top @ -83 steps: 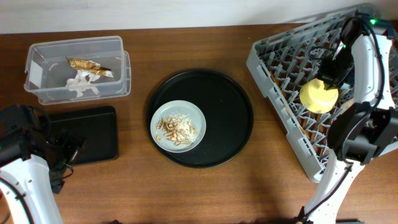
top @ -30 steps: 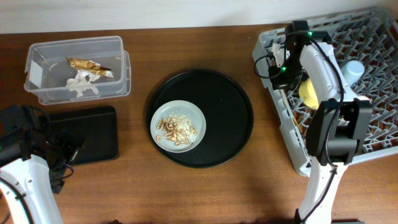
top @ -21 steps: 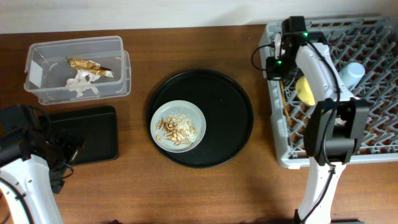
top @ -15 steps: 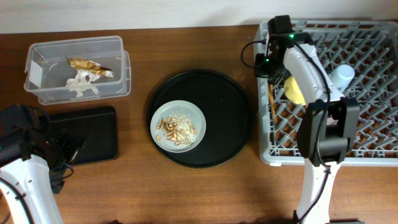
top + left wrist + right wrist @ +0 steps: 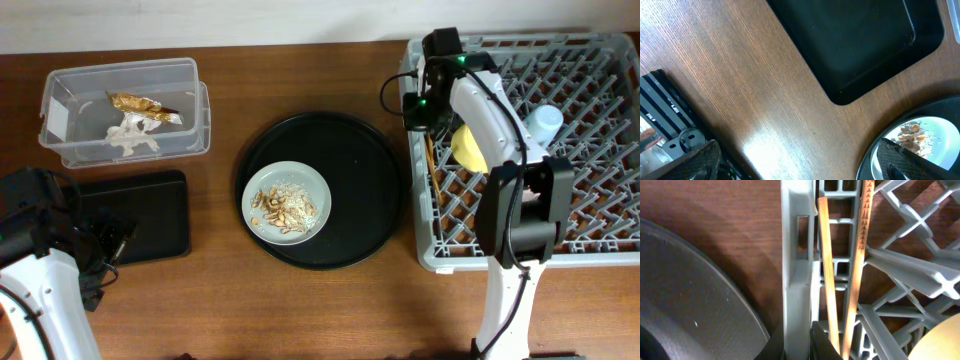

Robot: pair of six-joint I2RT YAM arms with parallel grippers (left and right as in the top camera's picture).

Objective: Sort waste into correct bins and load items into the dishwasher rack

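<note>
Two arms, one busy. Overhead first: rack [image 5: 580, 258] square at right of table [image 5: 330, 310], right claw [image 5: 421, 112] down on its left wall, far end. Inside rack: chopsticks [image 5: 432, 165] flat along that same wall, long axis near-to-far; bowl [image 5: 468, 152] just beside them, partly under arm; cup [image 5: 545, 122] further right. Plate [image 5: 305, 176] with scraps [image 5: 280, 205] on round tray [image 5: 365, 160], mid-table, between both arms, left of right claw. Wrapper [image 5: 145, 106] and tissue [image 5: 130, 140] in tub [image 5: 120, 68], far left. Black tray [image 5: 150, 215] bare, on near side of tub, left arm [image 5: 40, 290] beside it.

Left wrist: left claw [image 5: 800, 159] spread wide, nothing between fingers, above bare wood. Corner of black tray ahead; plate and scraps at lower right of view, just past one fingertip [image 5: 900, 155].

Right wrist: jaws nearly together, seemingly pinching rack wall, one dark finger each side. Chopstick ends passing under inner finger [image 5: 824, 339], not clearly held. Round tray close outside wall.

Judgement: scraps next, then plate into rack. Left arm free, black tray at its side, plate toward its right. Right claw about as near, but occupied with rack.
</note>
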